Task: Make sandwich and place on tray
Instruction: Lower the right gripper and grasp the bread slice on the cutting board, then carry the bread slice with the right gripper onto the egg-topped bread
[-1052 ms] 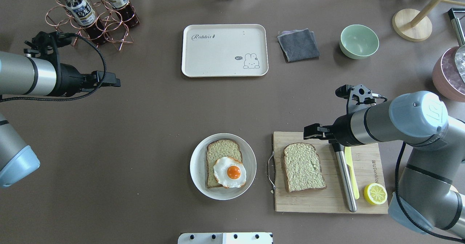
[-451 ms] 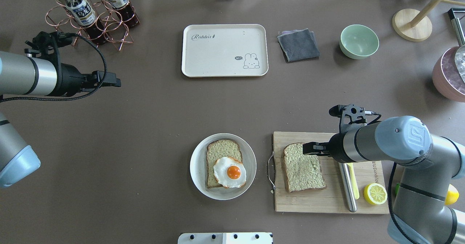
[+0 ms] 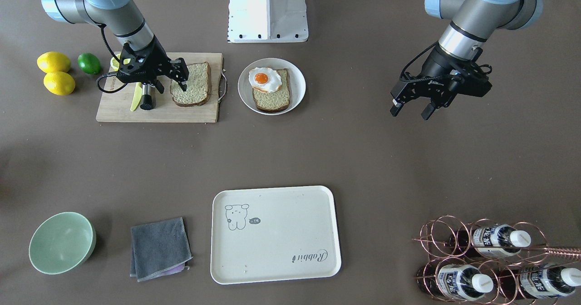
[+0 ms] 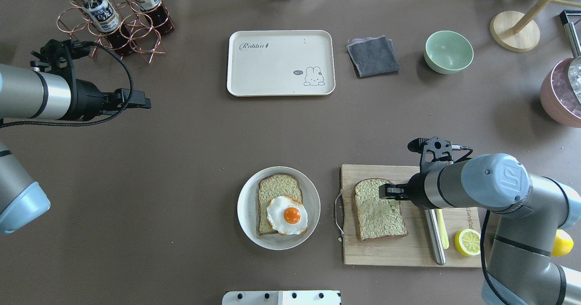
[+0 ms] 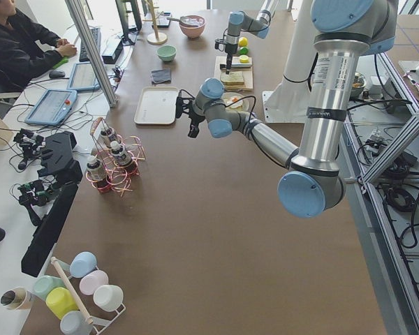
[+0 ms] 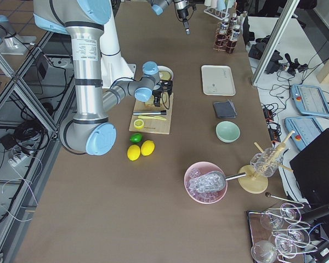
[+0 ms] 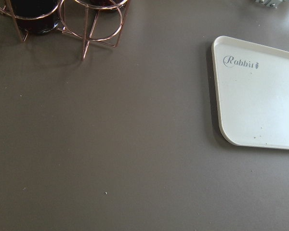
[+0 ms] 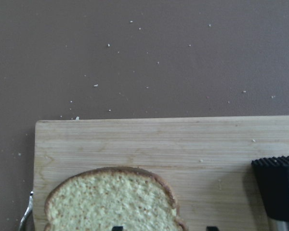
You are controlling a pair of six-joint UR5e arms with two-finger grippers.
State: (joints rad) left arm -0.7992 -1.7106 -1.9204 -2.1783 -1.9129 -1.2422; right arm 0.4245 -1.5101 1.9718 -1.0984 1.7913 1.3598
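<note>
Two arms reach over the brown worktop (image 4: 181, 159), the left arm (image 4: 32, 97) from one side and the right arm (image 4: 476, 189) from the other. On the far side from the robot, in the middle, lies the cream tray (image 4: 272, 69), flat on the worktop. Near the robot, the wooden cutting board (image 4: 399, 250) and the round white plate (image 4: 247, 214) lie side by side, well apart from the tray. The sandwich is in separate parts: the plate slice (image 4: 278, 187) lies on the plate with the fried egg (image 4: 287, 215) on its end nearer the robot, and the board slice (image 4: 379, 214) lies flat on the cutting board. The right pincer (image 3: 172, 89) is over the far end of the board slice with its jaws apart; I cannot tell if it touches the bread. The left pincer (image 3: 410, 111) hangs above bare worktop, also with jaws apart, well away from the food.
</note>
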